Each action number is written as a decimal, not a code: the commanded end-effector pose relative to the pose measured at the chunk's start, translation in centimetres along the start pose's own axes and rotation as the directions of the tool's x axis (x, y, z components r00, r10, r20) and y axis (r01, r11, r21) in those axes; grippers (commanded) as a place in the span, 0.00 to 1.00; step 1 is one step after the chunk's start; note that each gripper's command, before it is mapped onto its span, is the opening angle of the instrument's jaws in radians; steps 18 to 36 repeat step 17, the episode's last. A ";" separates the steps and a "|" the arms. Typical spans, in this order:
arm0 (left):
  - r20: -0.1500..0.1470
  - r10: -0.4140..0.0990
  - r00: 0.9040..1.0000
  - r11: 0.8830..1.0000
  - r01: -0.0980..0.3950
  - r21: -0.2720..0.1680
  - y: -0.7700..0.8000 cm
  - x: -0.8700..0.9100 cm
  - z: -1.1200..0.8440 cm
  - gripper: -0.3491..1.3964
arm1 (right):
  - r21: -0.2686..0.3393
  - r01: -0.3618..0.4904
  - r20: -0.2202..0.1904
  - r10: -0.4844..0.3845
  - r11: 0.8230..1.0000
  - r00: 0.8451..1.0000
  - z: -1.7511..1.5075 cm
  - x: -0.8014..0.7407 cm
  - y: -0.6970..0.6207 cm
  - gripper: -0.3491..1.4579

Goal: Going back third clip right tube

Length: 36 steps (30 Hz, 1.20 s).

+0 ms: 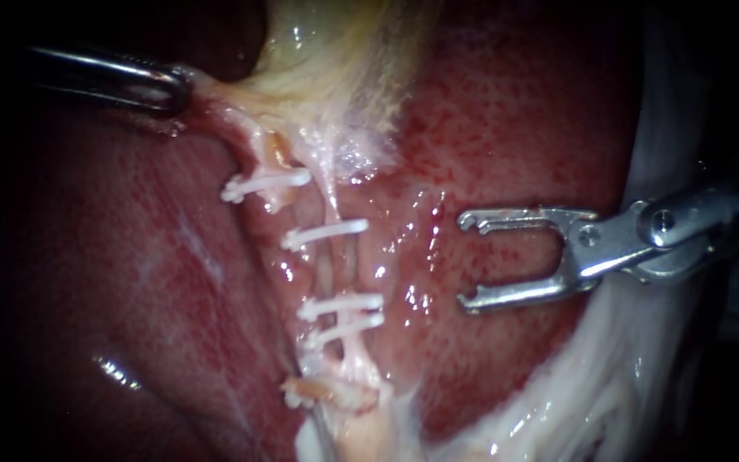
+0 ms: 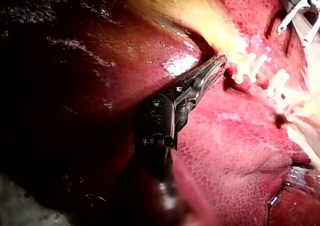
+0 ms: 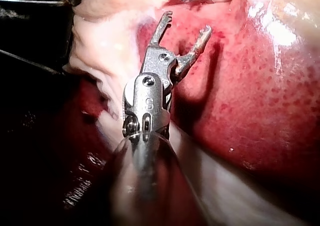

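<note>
The right instrument (image 1: 465,261) held its jaws apart and empty. The right tube (image 1: 345,267) with its clips (image 1: 339,304) lay near the jaw tips, ahead of the open mouth, its long axis crossing the jaws' line. The left instrument (image 1: 173,85) was clamped on pale tissue (image 1: 241,103), farther off.

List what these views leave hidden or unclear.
Endoscope view: how much pale tissue the left instrument's shut jaws hold; the tissue covers the grip.
Endoscope view: what runs under the clips; glare masks it.
Right wrist view: the clips ahead of the right instrument's open jaws; cut off by the edge.
Left wrist view: the right instrument's shaft; cut off.
</note>
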 end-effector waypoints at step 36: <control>0.006 0.014 1.000 1.000 -0.014 -0.022 -0.08 -0.08 0.14 0.00 | 0.014 0.005 -0.003 -0.005 1.000 1.000 -0.01 0.07 -0.07 0.47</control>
